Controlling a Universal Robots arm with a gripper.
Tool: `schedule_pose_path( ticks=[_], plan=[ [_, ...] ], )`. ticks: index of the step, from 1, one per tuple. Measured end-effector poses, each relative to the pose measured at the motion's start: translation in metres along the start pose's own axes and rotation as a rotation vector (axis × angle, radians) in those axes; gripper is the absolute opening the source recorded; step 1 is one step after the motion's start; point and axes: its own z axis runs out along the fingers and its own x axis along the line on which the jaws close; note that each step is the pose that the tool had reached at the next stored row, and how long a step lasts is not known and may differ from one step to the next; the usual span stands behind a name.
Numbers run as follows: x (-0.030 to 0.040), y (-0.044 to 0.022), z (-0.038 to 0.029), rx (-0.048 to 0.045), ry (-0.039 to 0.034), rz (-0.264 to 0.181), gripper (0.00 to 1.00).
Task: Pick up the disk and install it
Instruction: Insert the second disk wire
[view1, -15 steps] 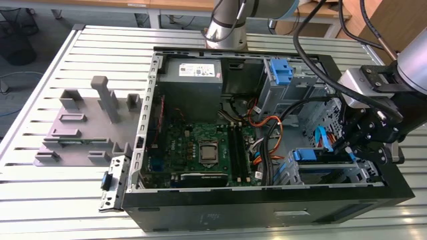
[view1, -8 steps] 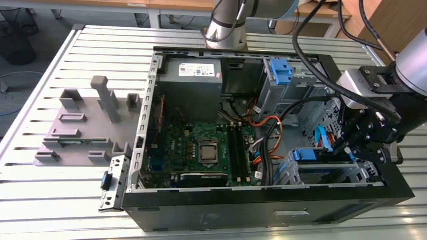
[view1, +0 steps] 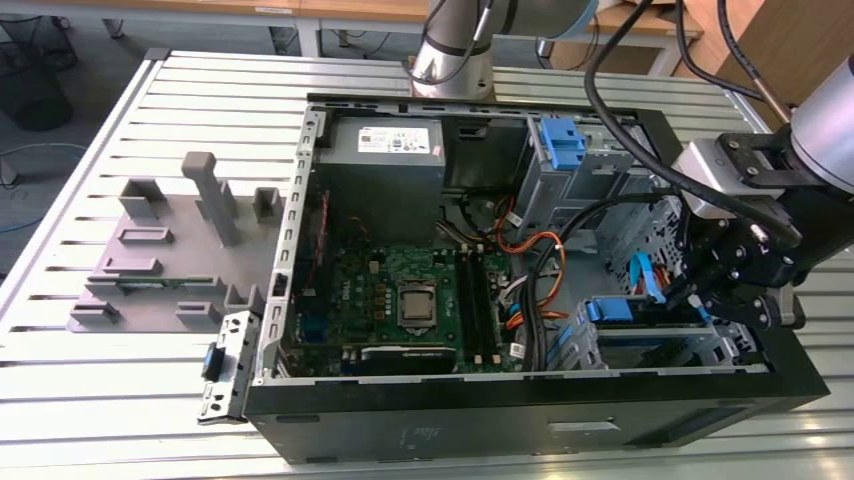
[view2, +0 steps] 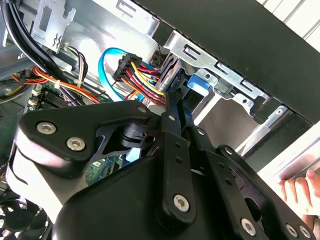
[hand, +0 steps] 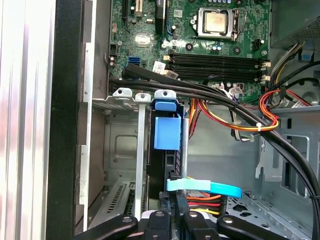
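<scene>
The disk (hand: 166, 132), in its blue caddy, stands edge-on in the metal drive cage (hand: 122, 145). Black cables (hand: 210, 92) cross above it, below the green motherboard (hand: 200, 35).

This looks like a robotics lab or electronics assembly workshop. An open desktop computer case (view1: 534, 300) lies on its side on a slatted aluminium worktable (view1: 160, 400), its motherboard (view1: 400, 300), cables and drive bays exposed. At the exterior view's left, near the case, a grey fixture (view1: 167, 260) with upright posts rests on the table. At the far side, wooden desks (view1: 360, 10) stand on a carpeted floor, and the robot arm's base (view1: 454, 50) rises from the table.
</scene>
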Motion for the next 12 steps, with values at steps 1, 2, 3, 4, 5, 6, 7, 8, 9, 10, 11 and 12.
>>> schedule_pose_path(
  ticks=[1, 2, 3, 4, 5, 6, 7, 8, 9, 10, 11, 12],
  plan=[
    [0.0000, 0.0000, 0.0001, 0.0000, -0.0001, 0.000, 0.16],
    [0.0000, 0.0000, 0.0001, 0.0000, -0.0002, 0.000, 0.16],
    [-0.0001, 0.0000, 0.0006, -0.0001, -0.0015, 0.000, 0.16],
    [0.0000, 0.0000, 0.0007, -0.0001, -0.0014, 0.000, 0.17],
    [0.0000, 0.0000, 0.0006, 0.0000, -0.0011, 0.000, 0.17],
    [0.0000, 0.0000, 0.0003, 0.0000, -0.0006, 0.000, 0.24],
    [0.0000, 0.0000, -0.0004, 0.0000, 0.0001, 0.000, 0.24],
    [-0.0001, 0.0000, -0.0017, 0.0000, 0.0000, 0.000, 0.24],
    [-0.0002, 0.0001, -0.0039, 0.0000, -0.0002, 0.000, 0.24],
    [-0.0004, 0.0001, -0.0065, 0.0000, -0.0003, 0.000, 0.24],
    [-0.0005, 0.0001, -0.0094, 0.0000, -0.0004, 0.000, 0.24],
    [-0.0007, 0.0001, -0.0126, 0.0000, -0.0002, 0.000, 0.24]
  ],
)
